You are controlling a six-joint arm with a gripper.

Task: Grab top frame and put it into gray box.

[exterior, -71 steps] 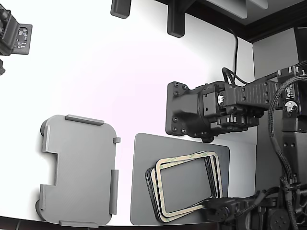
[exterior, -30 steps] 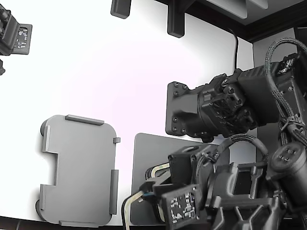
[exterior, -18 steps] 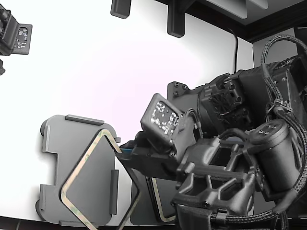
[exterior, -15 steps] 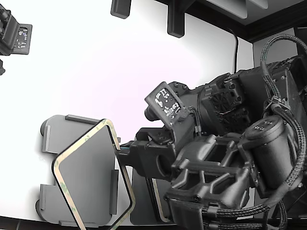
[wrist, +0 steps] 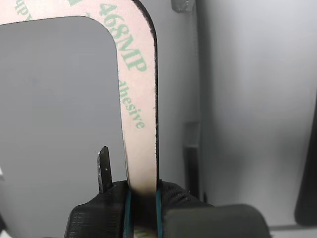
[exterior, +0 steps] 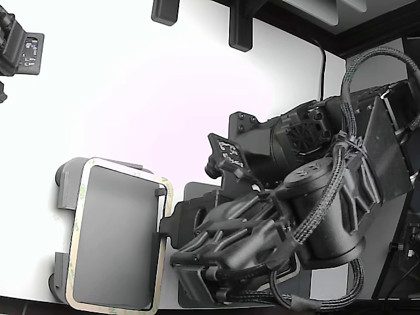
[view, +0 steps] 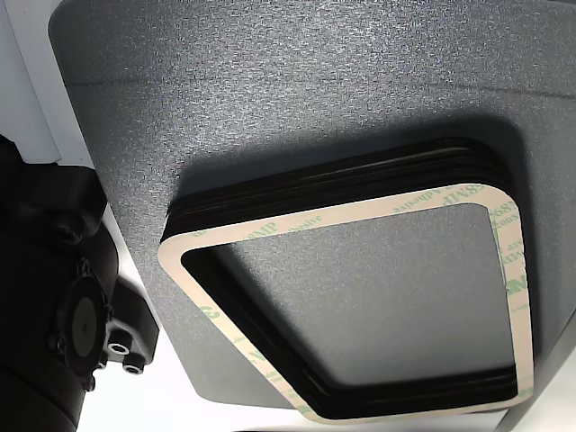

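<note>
Cream top frame (wrist: 139, 124), green lettering only close-up, in end effector (wrist: 142, 201) grip.

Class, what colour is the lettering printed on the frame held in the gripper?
Green on a cream-beige face, clearest in the wrist view, where the gripper pinches the frame.

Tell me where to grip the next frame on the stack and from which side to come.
Pinch one thin side bar of the top frame of the stack, one finger inside the opening and one outside, coming from above. It lies flat, and only its bars offer anything to grip, as the claw now holds the carried frame.
</note>
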